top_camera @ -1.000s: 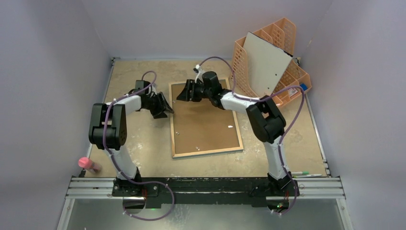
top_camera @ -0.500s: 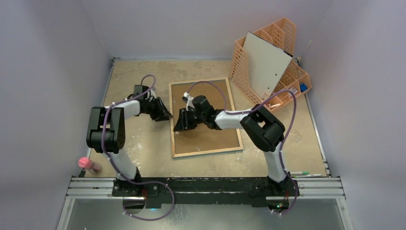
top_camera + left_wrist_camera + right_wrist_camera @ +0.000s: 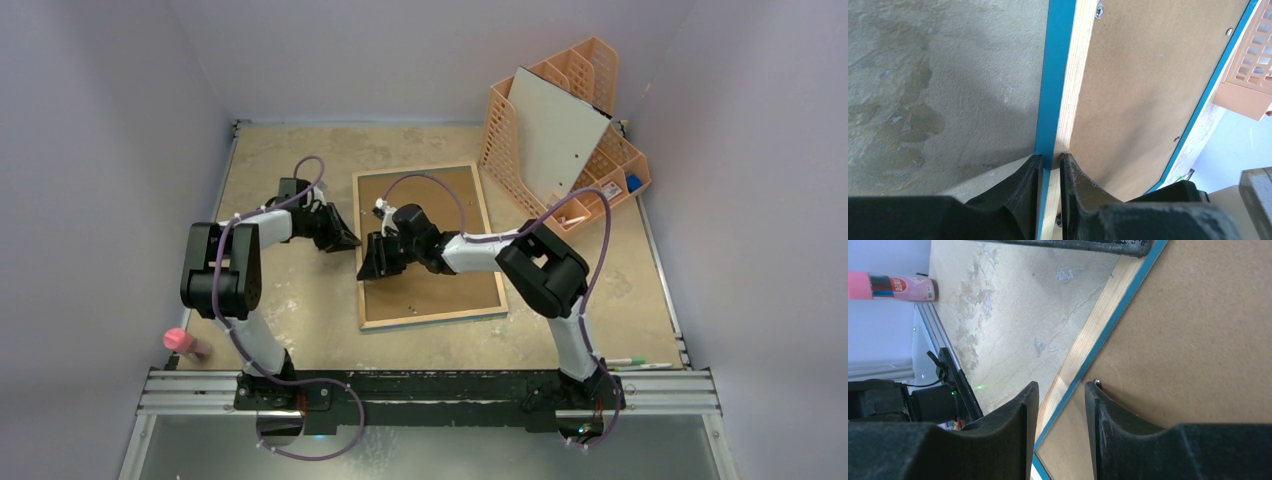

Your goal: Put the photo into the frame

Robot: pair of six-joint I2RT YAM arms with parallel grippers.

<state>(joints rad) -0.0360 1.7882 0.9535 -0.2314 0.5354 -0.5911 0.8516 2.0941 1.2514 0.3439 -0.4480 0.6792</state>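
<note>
The frame (image 3: 430, 317) lies face down in the middle of the table, its brown hardboard backing (image 3: 430, 270) up inside a light wood rim. My left gripper (image 3: 350, 240) sits at the frame's left edge. In the left wrist view the left gripper (image 3: 1050, 159) is shut on the frame's blue and wood rim (image 3: 1063, 90). My right gripper (image 3: 368, 268) reaches across the backing to the same edge, nearer me. There the right gripper (image 3: 1061, 390) stands open astride the rim (image 3: 1088, 345), not touching it. The photo is out of view.
An orange lattice organiser (image 3: 590, 120) stands at the back right with a grey-white board (image 3: 555, 130) leaning in it. A pink tube (image 3: 185, 343) stands at the near left by the rail. Pens (image 3: 635, 363) lie at the near right.
My right gripper has swung from the frame's far left corner down along its left edge and narrowed. My left gripper has closed onto the frame's left rim.
</note>
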